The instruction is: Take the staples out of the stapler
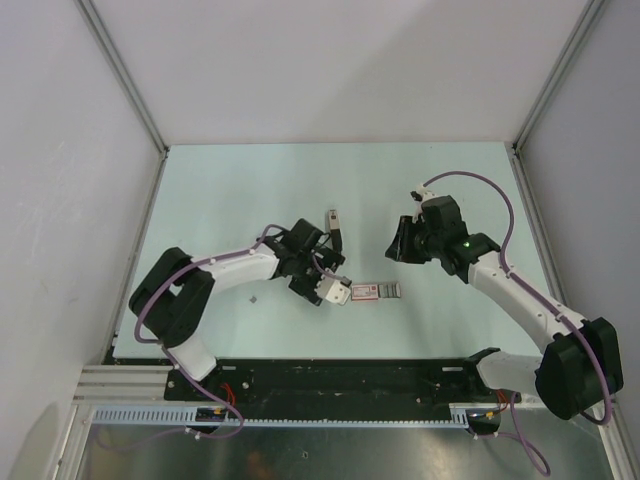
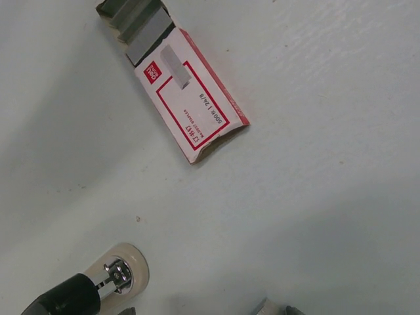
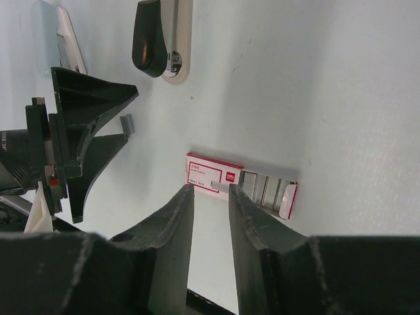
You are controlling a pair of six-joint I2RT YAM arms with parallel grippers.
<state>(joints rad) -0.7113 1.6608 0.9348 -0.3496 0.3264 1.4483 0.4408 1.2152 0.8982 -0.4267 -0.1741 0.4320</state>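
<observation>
The stapler (image 1: 333,224) lies on the tabletop (image 1: 230,190) just beyond the left pincer (image 3: 130,115), its long axis running away from the bases, so the left arm is nearer. Both pincers are empty: left spread wide, right pincer (image 3: 211,191) narrowly parted

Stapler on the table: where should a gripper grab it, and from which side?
Probably mid-length on the stapler, coming from above, fingers closing across its narrow width: it lies flat, long and slim, with bare table along both long sides.
</observation>
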